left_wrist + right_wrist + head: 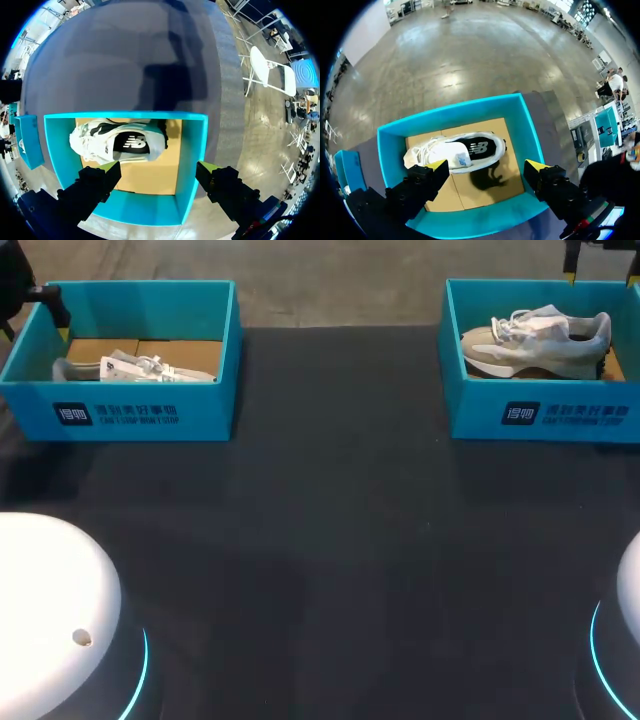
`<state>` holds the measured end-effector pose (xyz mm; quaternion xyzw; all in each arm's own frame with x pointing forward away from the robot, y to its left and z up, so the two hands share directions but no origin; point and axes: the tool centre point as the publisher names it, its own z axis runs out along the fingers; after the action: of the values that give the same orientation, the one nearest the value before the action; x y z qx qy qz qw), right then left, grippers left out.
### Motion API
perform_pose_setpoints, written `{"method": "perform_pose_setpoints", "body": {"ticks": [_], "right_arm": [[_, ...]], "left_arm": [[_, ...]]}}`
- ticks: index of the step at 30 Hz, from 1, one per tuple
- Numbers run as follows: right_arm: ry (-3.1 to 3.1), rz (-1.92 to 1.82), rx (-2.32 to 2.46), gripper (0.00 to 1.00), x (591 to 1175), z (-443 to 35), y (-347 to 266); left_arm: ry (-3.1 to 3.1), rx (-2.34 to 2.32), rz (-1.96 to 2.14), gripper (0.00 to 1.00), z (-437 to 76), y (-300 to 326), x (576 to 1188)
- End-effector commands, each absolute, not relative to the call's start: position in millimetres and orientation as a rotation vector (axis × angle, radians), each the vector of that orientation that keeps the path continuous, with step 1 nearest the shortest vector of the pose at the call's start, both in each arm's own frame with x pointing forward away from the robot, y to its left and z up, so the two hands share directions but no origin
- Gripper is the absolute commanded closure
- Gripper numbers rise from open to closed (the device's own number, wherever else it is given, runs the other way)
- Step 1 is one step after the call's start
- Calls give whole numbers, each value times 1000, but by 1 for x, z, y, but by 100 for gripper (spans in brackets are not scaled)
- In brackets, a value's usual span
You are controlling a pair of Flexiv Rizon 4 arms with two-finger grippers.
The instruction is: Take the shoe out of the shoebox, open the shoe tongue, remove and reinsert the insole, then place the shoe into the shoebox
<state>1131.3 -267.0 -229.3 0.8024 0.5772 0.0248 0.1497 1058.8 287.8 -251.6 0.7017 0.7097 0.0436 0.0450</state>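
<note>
Two teal shoeboxes stand at the table's far edge. The left shoebox (130, 410) holds a white and grey shoe (135, 368) standing upright. The right shoebox (540, 410) holds a white and beige shoe (535, 340). My left gripper (159, 167) hangs open above its box (192, 160), over the bare cardboard floor beside the shoe (117, 142). Above the other box (390, 150) my right gripper (486, 165) hovers open, one fingertip (436, 165) over the shoe (455, 152). In the head view only the gripper tips show, the left (62, 330) and the right (603, 280).
The dark table (330, 540) stretches between and in front of the boxes. My arms' white bases (50, 610) sit at the near corners. Each wrist view shows the other shoebox (27, 140) (347, 172) off to one side.
</note>
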Motion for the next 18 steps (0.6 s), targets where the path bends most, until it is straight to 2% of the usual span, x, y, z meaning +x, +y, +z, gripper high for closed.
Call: {"method": "perform_pose_setpoints", "body": {"ticks": [1,12,18], "right_arm": [[1658,71,2305,0,1131,-229,-267],[1658,71,2305,0,1131,-229,-267],[1685,87,2292,0,1132,-251,-280]], "left_arm": [[2167,2143,135,0,-252,288,1059],[2167,2143,135,0,-252,288,1059],[2167,2143,135,0,-252,288,1059]]}}
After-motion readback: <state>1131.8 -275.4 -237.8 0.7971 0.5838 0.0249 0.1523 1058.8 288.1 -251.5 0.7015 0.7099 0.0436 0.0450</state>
